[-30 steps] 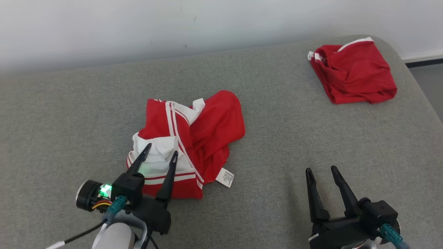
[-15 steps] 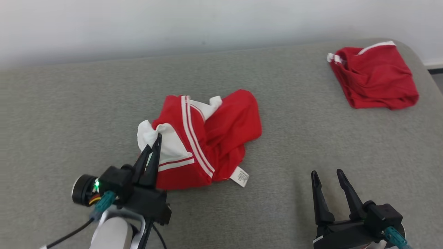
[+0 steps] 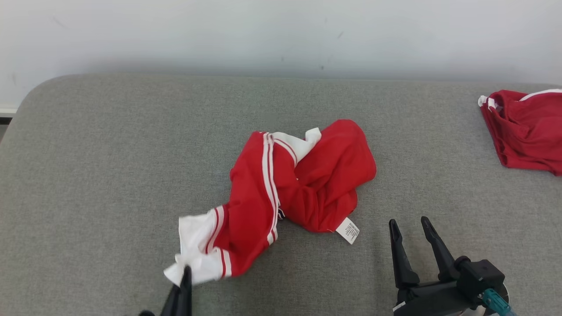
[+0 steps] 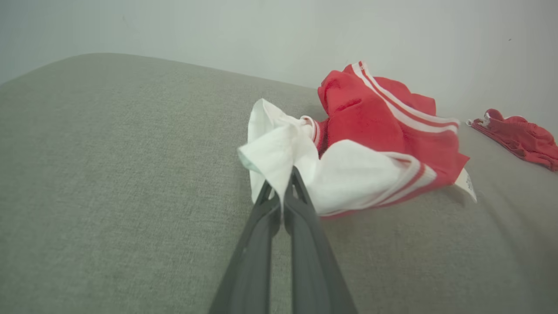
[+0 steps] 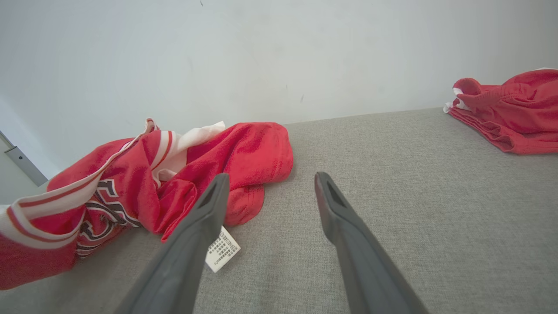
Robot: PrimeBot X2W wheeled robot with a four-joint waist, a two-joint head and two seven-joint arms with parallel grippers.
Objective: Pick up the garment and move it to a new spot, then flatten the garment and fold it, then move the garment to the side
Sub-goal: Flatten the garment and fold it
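White cloth sits tight between the two fingers of my left claw [image 3: 185, 270], which are pressed together on it down at the near left. That white corner [image 3: 195, 239] is part of the red and white garment [image 3: 316, 180]. From my pinch the garment stretches away and to the right across the grey mat [image 3: 109, 153]. Most of it lies bunched up in the middle, with its little tag [image 3: 348, 230] poking out on the near side. So I think I am at the very start: I have my hold, but the garment is not yet in a new spot, not flat, not folded, and not put to the side. Further right, my right claw [image 3: 407, 220] is spread wide with nothing in it, near the tag but not touching the garment. Far off at the right edge lies another red garment [image 3: 527, 131], well apart from mine.
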